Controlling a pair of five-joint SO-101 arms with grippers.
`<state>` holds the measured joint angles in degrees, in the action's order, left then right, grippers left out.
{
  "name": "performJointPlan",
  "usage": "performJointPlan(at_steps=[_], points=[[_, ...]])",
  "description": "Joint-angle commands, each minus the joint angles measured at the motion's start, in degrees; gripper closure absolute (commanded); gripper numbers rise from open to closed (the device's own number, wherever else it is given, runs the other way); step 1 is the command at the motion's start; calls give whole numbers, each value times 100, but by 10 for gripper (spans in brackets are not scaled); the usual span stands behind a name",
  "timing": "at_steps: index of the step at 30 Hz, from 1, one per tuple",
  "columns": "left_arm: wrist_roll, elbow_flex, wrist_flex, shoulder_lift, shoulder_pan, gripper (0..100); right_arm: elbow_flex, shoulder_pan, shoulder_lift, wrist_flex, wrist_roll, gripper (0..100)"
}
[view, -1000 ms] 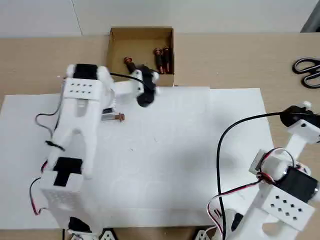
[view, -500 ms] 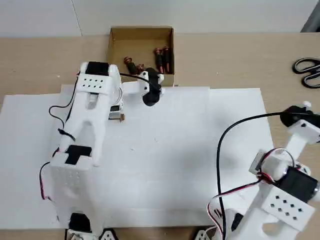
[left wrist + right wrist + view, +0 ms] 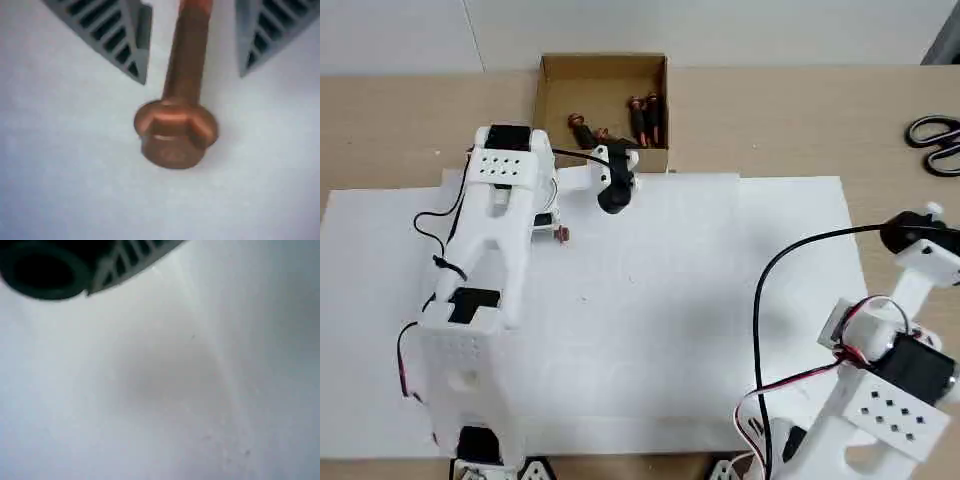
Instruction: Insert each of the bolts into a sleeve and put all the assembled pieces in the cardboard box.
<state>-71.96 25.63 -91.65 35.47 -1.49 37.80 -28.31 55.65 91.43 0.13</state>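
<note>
A copper bolt (image 3: 175,132) with a flanged hex head lies on the white sheet (image 3: 700,300). Its shank runs up between the two grey ribbed fingers (image 3: 125,40) of my left gripper (image 3: 192,72), which stands open around it without touching. From above, the bolt's head (image 3: 560,234) peeks out beside the left arm's wrist, a short way in front of the cardboard box (image 3: 550,100). Several copper pieces (image 3: 645,118) lie inside the box. My right arm (image 3: 890,390) is folded at the sheet's near right corner, and a part of its gripper (image 3: 125,260) hangs over bare sheet.
Black-handled scissors (image 3: 935,140) lie on the wooden table at the far right. A black cable (image 3: 780,260) loops over the sheet's right part. The left arm's black wrist camera (image 3: 612,190) hangs just in front of the box's near wall.
The left arm swung toward the box and lowered its gripper over the bolt, then eased back slightly left. The bolt has stayed in place. The right arm has not moved.
</note>
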Motion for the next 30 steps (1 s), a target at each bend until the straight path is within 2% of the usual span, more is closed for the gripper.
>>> performJointPlan(at_steps=[1, 11, 17, 24, 30], points=[[-44, 242, -18, 149, 18, 884, -26, -40, 66, -127, 62, 992], [-44, 875, -44, 862, 18, 895, -26, -40, 66, -127, 44, 992], [-35, 1015, -79, 1160, 9, 995, -26, -40, 66, -127, 35, 992], [9, 1490, -870, 721, -18, 994, -26, -40, 110, -101, 53, 992], [800, 1569, -870, -220, -26, 994, -176, -40, 119, -57, 70, 995]])
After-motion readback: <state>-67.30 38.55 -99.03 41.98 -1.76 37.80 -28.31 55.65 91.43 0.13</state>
